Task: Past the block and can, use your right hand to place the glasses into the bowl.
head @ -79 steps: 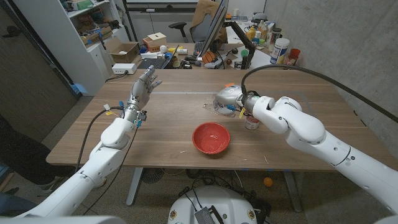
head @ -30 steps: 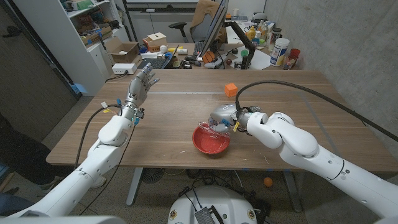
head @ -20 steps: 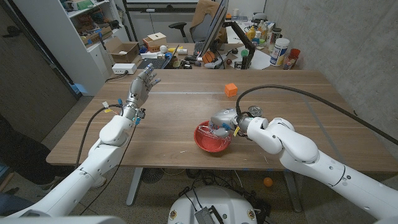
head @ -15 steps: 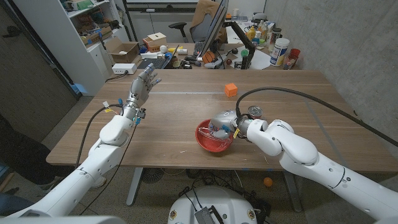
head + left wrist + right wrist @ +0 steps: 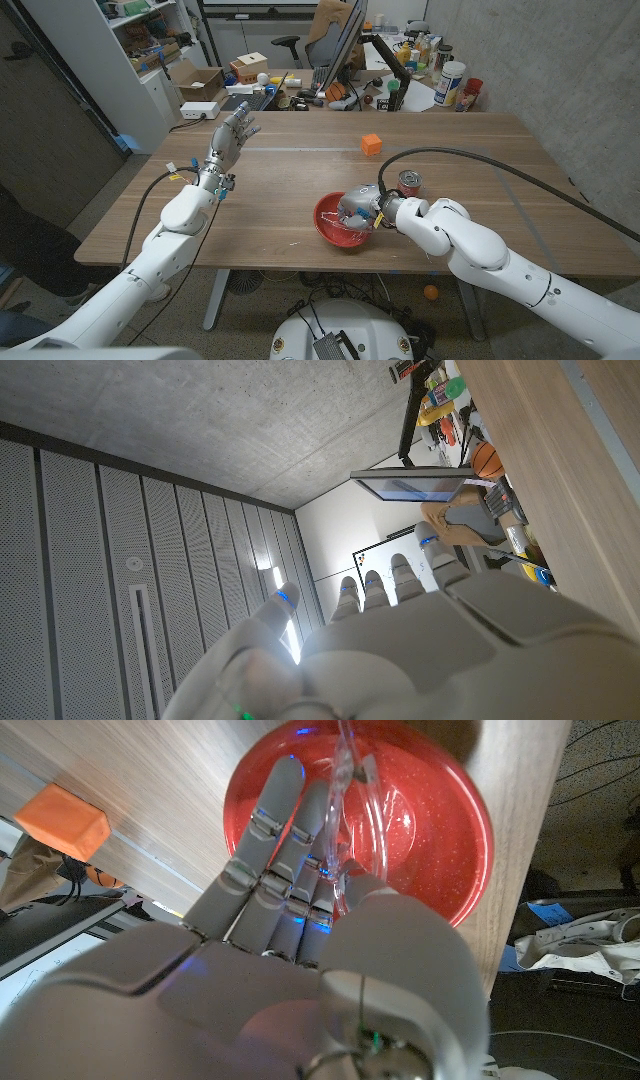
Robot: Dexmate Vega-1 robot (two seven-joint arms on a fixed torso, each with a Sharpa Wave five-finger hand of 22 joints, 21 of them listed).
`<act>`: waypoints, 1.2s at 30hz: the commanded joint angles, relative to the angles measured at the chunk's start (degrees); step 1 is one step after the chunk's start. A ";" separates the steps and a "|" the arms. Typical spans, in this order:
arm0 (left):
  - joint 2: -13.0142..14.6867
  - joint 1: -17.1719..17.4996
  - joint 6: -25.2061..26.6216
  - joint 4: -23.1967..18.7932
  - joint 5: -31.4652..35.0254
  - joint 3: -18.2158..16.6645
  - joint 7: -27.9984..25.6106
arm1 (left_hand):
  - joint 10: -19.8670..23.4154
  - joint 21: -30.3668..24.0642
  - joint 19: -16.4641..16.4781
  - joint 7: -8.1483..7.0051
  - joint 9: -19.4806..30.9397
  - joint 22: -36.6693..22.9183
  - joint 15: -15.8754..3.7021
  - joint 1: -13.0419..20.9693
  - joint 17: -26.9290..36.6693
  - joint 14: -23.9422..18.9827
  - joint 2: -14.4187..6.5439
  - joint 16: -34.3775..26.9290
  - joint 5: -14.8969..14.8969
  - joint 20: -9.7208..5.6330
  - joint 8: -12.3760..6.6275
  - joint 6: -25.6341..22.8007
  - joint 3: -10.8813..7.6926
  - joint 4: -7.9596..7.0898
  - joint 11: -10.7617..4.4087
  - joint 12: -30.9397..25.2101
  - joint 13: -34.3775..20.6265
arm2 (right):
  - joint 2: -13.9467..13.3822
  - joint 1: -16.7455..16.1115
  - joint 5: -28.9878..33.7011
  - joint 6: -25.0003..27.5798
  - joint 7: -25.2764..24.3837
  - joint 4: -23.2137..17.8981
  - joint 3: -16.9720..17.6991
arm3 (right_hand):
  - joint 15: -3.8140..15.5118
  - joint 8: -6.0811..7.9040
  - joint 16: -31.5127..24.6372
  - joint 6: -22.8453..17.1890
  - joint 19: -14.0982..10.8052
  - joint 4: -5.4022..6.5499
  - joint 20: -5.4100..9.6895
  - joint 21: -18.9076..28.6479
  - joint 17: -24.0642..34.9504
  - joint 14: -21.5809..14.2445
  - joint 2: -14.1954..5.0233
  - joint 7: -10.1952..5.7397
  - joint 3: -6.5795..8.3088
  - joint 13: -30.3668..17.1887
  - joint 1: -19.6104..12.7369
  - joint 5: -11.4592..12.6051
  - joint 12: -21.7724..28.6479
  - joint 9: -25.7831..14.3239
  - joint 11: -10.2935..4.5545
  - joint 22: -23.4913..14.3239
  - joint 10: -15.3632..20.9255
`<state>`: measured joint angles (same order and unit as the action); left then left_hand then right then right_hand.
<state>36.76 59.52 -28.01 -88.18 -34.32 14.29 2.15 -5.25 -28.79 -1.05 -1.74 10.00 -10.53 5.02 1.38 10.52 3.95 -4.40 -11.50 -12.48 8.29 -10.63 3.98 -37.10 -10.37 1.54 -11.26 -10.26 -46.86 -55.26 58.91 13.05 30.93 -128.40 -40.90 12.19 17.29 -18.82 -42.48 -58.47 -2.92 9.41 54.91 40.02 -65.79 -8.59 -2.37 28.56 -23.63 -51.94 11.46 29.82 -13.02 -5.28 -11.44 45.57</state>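
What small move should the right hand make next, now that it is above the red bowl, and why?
Probably part the fingers and let go. The right hand is over the red bowl and pinches the clear glasses, which already hang inside the rim. The can and orange block stand beyond the bowl, behind the hand.

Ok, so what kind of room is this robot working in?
Most likely an office or robotics lab. Behind the wooden table stands a cluttered desk with a monitor, an office chair and a cardboard box; shelving lines the left wall.
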 commanded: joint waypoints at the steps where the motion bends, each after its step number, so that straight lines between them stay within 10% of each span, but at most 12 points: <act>1: -0.10 0.23 -0.08 -0.22 0.01 0.05 -0.13 | 0.02 0.26 -0.07 0.35 0.11 -0.16 -0.35 -0.53 0.30 -0.05 -5.12 0.21 -0.38 -0.10 0.13 0.34 0.02 -0.03 0.05 -0.30 -0.21 | 0.27 0.71 1.01 0.10 2.10 0.47 -0.65 | 0.20 -0.37 0.39 -3.13 0.12 -0.08 2.05 0.42 0.20 0.60 0.83 -3.19 -0.38 0.02 1.14 0.04 -0.19 -0.14 0.06 -0.08 -0.48; 9: -0.03 0.44 -0.08 -0.43 0.21 0.00 -0.37 | 0.00 0.32 -0.02 0.42 0.11 -0.16 -0.31 -0.52 0.29 -0.15 -5.14 0.20 -0.39 -0.11 0.13 0.34 0.05 -0.03 0.11 -0.27 -0.21 | 0.70 1.53 0.96 0.65 5.42 0.49 -0.81 | -0.21 -4.92 2.69 4.57 0.09 1.21 1.57 1.54 0.14 3.02 6.53 -3.79 -4.96 0.99 6.74 0.33 -1.88 0.45 1.11 0.61 -4.21; 23: -0.05 0.05 0.41 -0.53 0.67 0.46 -0.43 | -0.21 0.43 0.04 0.61 0.11 -0.17 -0.34 -0.47 0.29 -0.10 -5.25 0.26 -0.41 -0.16 0.23 0.60 0.03 -0.01 0.21 -0.18 -0.22 | 0.24 1.78 -2.72 1.09 5.60 0.61 0.23 | -0.13 -7.02 4.11 10.20 -1.76 7.08 0.83 1.42 0.16 3.42 12.82 -2.82 -12.16 2.78 18.37 2.66 -3.00 0.85 3.22 1.30 -5.91; 36: -0.15 -0.08 0.52 -0.46 0.62 0.63 -0.41 | -0.20 0.46 0.29 0.68 0.11 -0.17 -0.32 -0.40 0.28 -0.35 -5.28 0.21 -0.43 -0.33 0.22 0.65 0.00 0.02 0.16 -0.17 -0.22 | -0.07 2.61 -4.91 1.47 5.57 0.81 0.03 | -0.44 -6.89 7.69 18.10 -1.27 8.19 -1.17 -0.58 -2.73 7.93 16.88 -2.94 -16.06 4.33 20.57 6.45 -7.13 1.45 4.83 1.44 -12.73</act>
<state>36.71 59.59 -27.66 -88.64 -33.76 14.76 1.75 -5.25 -28.37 -0.74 -1.23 10.00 -10.52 4.81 1.38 10.52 3.73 -4.40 -11.50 -12.48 7.98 -10.63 4.50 -37.13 -10.35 1.54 -11.26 -10.26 -46.64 -53.15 55.97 14.21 36.63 -127.77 -40.95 9.70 10.14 -11.69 -25.22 -59.97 4.84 9.33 54.74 37.90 -59.12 7.99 -5.38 13.01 -19.41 -31.83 17.28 23.37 -11.44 -1.02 -9.92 33.91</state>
